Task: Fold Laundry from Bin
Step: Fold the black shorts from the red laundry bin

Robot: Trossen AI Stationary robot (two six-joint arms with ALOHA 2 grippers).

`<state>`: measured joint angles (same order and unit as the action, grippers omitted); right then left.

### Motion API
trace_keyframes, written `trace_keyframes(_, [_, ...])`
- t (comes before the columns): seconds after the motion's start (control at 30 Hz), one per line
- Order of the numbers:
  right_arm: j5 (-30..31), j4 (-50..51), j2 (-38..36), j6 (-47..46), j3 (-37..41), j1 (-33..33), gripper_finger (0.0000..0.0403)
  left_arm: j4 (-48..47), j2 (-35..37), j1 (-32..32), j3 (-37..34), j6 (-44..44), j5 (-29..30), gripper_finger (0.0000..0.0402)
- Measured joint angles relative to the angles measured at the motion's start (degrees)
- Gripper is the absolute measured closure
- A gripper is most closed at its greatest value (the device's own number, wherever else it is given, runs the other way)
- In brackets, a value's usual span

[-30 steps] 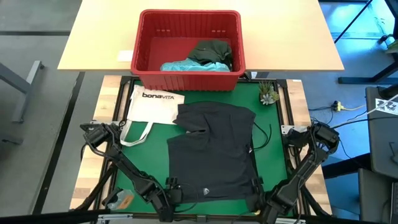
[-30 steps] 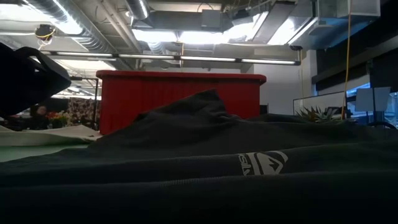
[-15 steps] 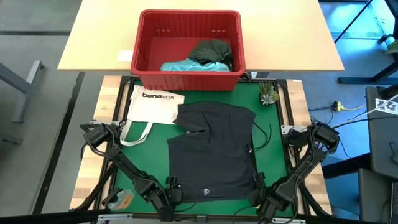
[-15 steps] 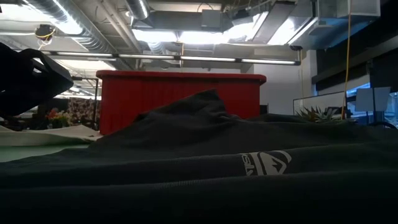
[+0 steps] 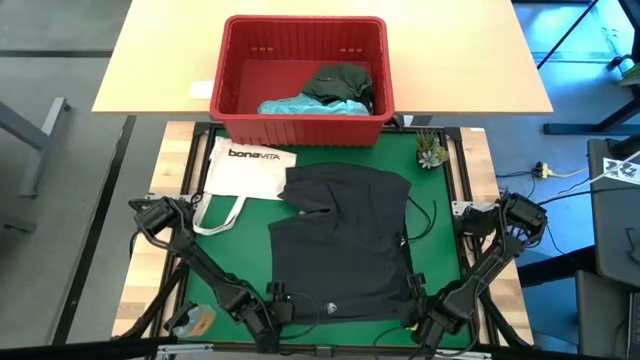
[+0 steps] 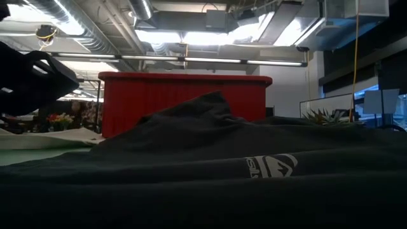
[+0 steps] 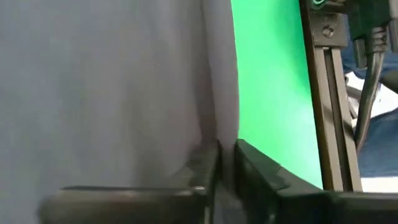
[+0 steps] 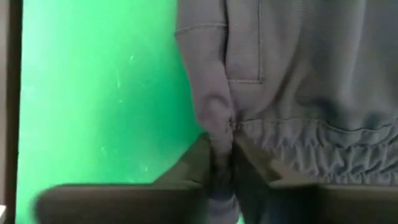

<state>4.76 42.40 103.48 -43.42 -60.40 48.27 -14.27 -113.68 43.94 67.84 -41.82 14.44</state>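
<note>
Left hand (image 5: 272, 312) pinching the near left edge of the dark grey garment (image 5: 345, 240) lying flat on the green counter (image 5: 240, 255), red bin (image 5: 303, 80) behind it, right hand (image 5: 428, 322) pinching its near right corner

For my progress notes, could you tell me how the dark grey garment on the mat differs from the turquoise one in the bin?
The dark grey garment lies spread on the green mat; the turquoise garment sits crumpled in the red bin. The left gripper and right gripper pinch the grey one's near corners; the turquoise one is untouched. Both are soft cloth.
</note>
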Motion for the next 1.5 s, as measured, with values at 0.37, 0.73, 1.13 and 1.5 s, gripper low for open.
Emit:
trace_keyframes(0.37, [-3.11,12.28,0.5,0.4,-12.8,0.14,0.0368,-4.93,8.59,-1.65,-0.01,-0.2,-5.53,0.0399])
trace_keyframes(0.73, [-2.9,23.06,0.37,3.44,-31.26,0.9,0.0375,-4.12,22.63,-0.42,0.08,-0.18,-6.08,0.0401])
trace_keyframes(1.13, [-0.57,25.09,0.27,4.86,-41.66,4.68,0.0372,-0.57,28.01,3.46,0.17,0.27,-7.48,0.0401])
trace_keyframes(1.5, [3.09,33.05,0.01,6.08,-41.66,2.12,0.0371,-8.16,35.1,-0.73,0.17,1.65,3.72,0.0401])
